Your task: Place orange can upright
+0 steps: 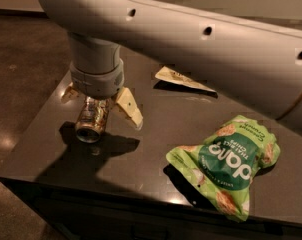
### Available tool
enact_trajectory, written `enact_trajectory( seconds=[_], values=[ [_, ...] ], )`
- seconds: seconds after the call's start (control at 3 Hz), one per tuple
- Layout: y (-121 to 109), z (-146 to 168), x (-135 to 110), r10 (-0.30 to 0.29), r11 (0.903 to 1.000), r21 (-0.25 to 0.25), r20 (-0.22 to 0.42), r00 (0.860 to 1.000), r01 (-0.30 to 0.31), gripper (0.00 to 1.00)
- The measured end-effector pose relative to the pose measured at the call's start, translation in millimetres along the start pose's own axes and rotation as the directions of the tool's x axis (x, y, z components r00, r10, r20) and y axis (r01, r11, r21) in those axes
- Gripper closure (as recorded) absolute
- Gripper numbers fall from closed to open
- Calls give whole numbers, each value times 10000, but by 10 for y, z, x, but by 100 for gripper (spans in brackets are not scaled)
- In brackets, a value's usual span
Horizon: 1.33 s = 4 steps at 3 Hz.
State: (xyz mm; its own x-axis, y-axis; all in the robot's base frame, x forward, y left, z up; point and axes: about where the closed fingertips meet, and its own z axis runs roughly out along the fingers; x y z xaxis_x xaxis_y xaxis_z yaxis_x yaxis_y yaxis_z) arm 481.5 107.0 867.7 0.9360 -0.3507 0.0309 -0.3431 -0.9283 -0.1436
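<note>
Orange can [92, 118] lies on its side on the counter [156, 134] between the spread claw [101, 110]; next, probably, pinch and right it.

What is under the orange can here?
Only bare table and a shadow show beneath the can, which lies on its side at the gripper near the table's left end. Where its side touches the table is hidden by the can itself.

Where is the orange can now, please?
In the camera view, the orange can lies on its side beneath the gripper, left on the table, away from the green bag.
</note>
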Motion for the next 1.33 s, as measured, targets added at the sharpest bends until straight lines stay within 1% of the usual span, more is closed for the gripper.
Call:
enact_trajectory(
  seconds=[0.33,0.67,1.0,1.33],
  values=[
    [-120,70,-55,-437,9984,-339,382,9983,450,0],
    [-198,124,-89,-751,9958,-475,590,9954,779,0],
    [-250,198,-99,-1042,9924,-574,770,9916,1087,15],
    [-299,209,-108,-1291,9895,-548,816,9883,1338,39]
  ],
)
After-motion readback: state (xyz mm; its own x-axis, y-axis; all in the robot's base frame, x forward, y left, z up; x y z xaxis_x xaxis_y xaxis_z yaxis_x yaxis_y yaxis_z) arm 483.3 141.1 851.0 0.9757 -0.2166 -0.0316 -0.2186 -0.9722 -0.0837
